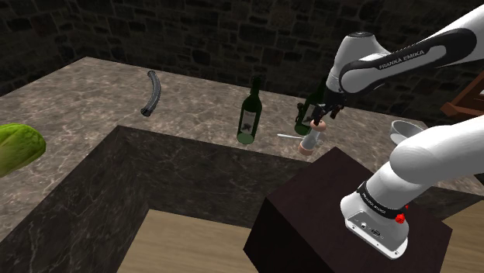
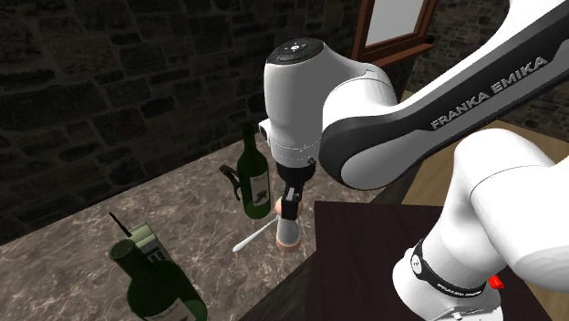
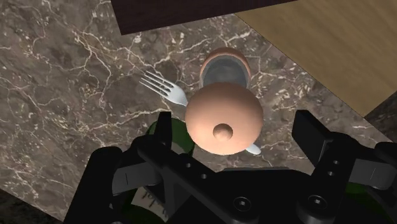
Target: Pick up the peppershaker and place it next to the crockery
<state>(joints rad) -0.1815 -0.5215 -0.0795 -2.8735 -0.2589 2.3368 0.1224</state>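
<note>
Here, the grasp stage of the task. The all-black two-finger gripper [image 3: 233, 132] hangs directly over the peppershaker [image 3: 223, 118], a small upright shaker with a rounded pinkish-brown cap and a pale grey body. Its fingers stand apart on either side of the cap. The wrist view shows a clear gap at one finger and a narrower one at the other, so the shaker is judged not yet held.

The shaker [image 1: 311, 141] stands on the dark veined stone counter [image 1: 93, 101], close to the counter edge nearest the robot's dark stand [image 1: 341, 209]. A silvery fork [image 3: 164, 87] lies just beside it. Two dark green wine bottles are near, one [image 1: 249, 116] towards the counter's middle and one [image 1: 309, 107] just behind the shaker.

The crockery, a white bowl [image 1: 407, 130], sits further along the same counter, towards the shoulder view's right and apart from the shaker.

The next move calls for closing the fingers squarely on the cap or neck. After that comes a straight lift clear of the fork and the near bottle, before the carry towards the bowl. The rounded cap may slip if it is gripped too high.
</note>
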